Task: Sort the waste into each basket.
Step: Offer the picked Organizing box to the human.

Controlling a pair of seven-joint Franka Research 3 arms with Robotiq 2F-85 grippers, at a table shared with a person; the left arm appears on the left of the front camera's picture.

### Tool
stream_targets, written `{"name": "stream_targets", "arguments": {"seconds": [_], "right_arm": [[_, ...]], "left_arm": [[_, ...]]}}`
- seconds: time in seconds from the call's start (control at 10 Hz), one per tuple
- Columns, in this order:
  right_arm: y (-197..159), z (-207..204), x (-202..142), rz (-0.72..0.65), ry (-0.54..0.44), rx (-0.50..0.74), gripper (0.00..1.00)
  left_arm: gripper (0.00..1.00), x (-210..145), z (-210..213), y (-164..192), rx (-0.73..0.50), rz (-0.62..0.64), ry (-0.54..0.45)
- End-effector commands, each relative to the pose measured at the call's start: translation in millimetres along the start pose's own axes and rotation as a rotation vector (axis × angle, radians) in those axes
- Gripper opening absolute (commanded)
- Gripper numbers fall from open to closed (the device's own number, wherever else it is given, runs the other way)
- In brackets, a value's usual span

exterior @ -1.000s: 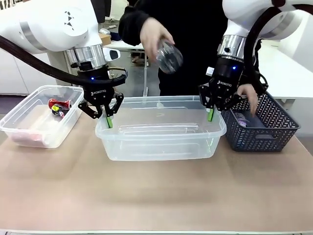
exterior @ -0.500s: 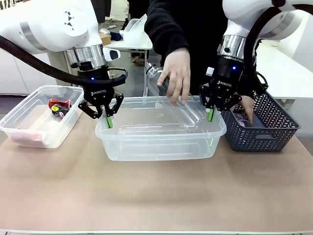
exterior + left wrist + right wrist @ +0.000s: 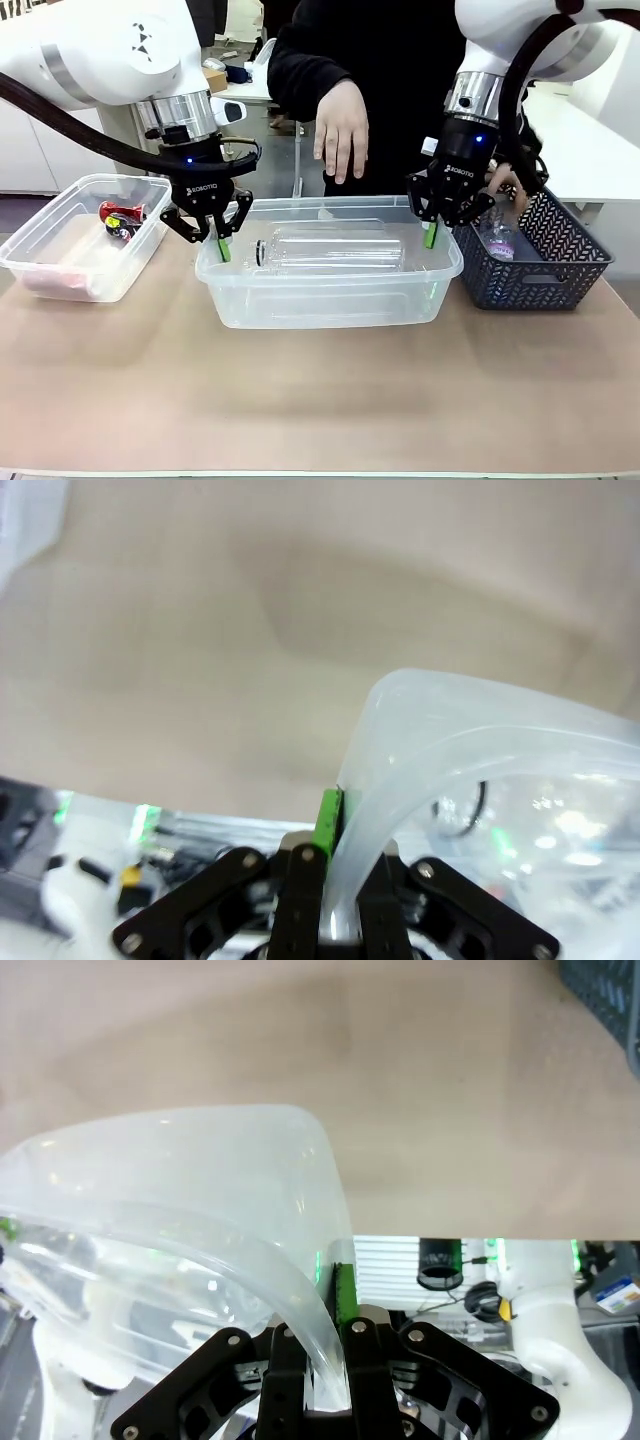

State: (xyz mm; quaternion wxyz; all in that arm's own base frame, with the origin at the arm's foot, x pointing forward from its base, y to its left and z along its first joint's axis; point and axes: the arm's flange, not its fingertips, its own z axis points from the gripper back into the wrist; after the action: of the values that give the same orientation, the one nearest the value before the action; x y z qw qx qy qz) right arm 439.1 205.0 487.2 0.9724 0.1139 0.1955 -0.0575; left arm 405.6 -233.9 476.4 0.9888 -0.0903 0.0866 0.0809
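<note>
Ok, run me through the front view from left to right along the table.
Left clear tub holding a red can → left gripper → clear bottle lying in the middle tub → right gripper → dark lattice basket.

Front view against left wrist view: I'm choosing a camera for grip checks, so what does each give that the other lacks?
Front view: the person's hand above the middle tub, a clear bottle lying full-length inside, a red can in the side tub, the right gripper on its other end. Left wrist view: the green pad flat against the rim, close up. Both: the left gripper shut on that tub's corner.
</note>
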Motion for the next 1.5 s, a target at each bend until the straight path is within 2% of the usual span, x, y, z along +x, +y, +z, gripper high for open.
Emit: {"name": "stream_targets", "arguments": {"seconds": [0.0,1.4], "right_arm": [[-6.3,4.0,-4.8,-0.011,0.003,-0.004,0.00],[-6.3,4.0,-4.8,-0.011,0.003,-0.004,0.00]], "left_arm": [[0.00,3.5,3.6,5.0,-0.004,0.015,-0.001],[0.00,3.5,3.6,5.0,-0.004,0.015,-0.001]]}}
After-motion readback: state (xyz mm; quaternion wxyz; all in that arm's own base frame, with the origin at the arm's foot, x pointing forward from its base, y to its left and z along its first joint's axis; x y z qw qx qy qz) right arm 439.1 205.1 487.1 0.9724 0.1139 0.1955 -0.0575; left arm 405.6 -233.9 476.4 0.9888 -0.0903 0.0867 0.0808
